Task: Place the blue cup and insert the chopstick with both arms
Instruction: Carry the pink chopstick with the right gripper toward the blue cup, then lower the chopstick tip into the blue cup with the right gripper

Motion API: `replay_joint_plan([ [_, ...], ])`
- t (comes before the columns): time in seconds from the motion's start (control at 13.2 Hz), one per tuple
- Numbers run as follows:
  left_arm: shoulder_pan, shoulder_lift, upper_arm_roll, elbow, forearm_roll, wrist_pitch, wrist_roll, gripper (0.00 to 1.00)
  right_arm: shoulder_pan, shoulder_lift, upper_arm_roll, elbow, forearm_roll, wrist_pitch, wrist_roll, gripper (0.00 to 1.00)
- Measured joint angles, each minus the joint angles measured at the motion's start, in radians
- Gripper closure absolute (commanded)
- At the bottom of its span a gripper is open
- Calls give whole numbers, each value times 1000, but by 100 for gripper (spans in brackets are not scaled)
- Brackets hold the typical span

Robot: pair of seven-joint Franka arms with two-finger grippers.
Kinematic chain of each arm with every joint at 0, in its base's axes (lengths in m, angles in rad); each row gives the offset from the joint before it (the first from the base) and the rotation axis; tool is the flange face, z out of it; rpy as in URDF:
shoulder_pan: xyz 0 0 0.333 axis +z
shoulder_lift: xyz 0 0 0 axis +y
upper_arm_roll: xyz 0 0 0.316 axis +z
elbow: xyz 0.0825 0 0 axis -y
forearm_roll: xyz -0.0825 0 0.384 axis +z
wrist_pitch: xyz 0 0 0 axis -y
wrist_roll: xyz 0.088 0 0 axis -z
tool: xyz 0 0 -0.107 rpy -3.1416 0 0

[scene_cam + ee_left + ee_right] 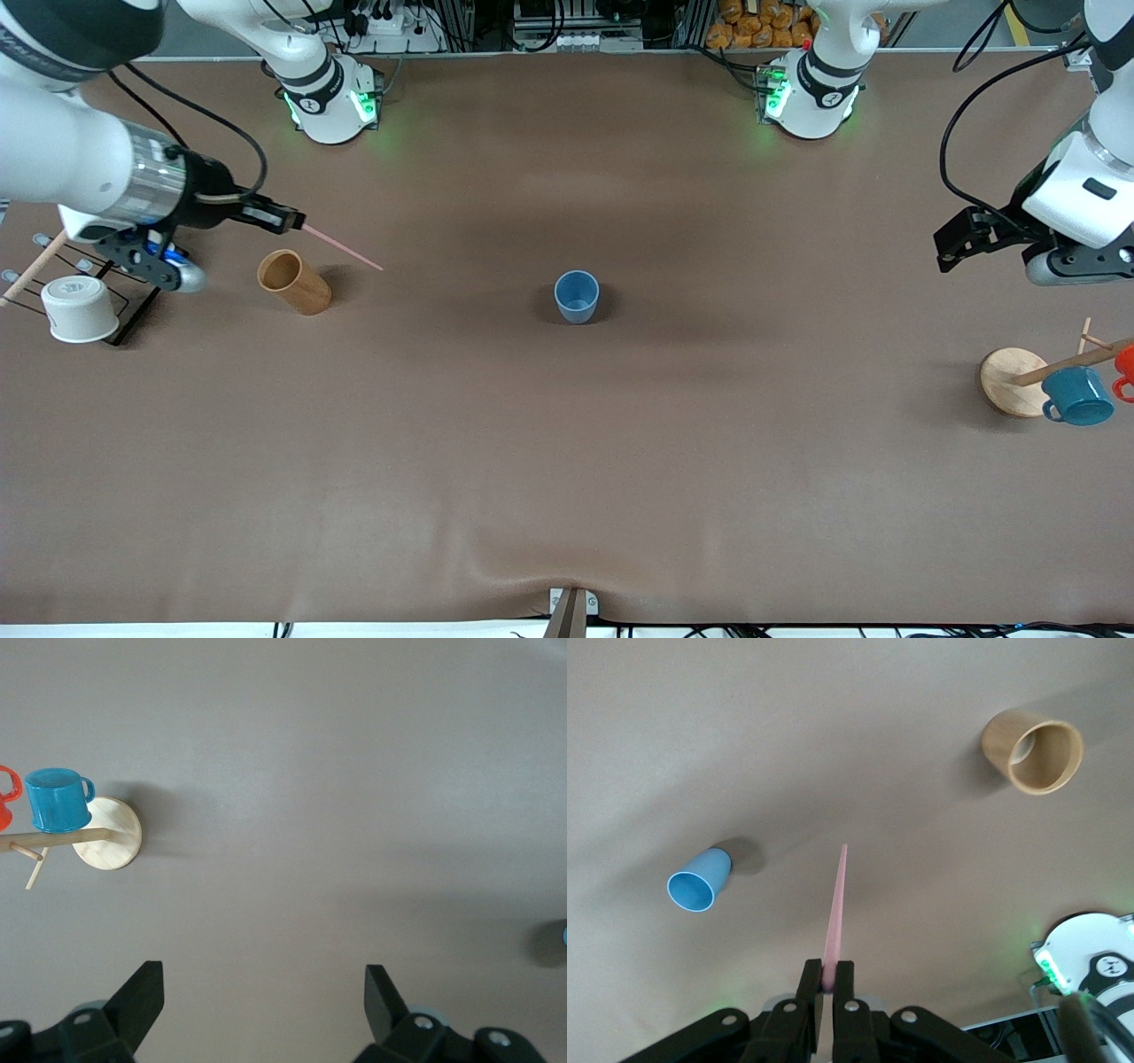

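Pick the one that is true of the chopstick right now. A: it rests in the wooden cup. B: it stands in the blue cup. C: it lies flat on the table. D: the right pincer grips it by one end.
D: the right pincer is shut on one end of the pink chopstick, up in the air; the blue cup stands empty.

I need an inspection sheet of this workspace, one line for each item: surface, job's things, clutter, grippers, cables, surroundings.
Surface: brown table cover, one wrinkle at the edge nearest the front camera.
Job's things: blue cup upright mid-table, empty; chopstick held in the air, not yet inserted.
Clutter: wooden cup; white cup on a black rack; teal mug and red mug on a wooden stand.
Grippers: right gripper shut on the chopstick near the wooden cup; left gripper open, empty, waiting at its end.
Cables: black cables along both arms.
Surroundings: equipment past the bases.
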Motion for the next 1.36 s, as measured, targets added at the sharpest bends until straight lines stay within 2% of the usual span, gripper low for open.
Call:
replay_joint_plan([
  [0.61,-3,-58,2,-2,-76,-84,0,0,185,23,4,-55,44,185,292,100],
  [1.36,-3,-58,4,-7,-78,-87,0,0,326,103,4,-67,100,403,507,100],
])
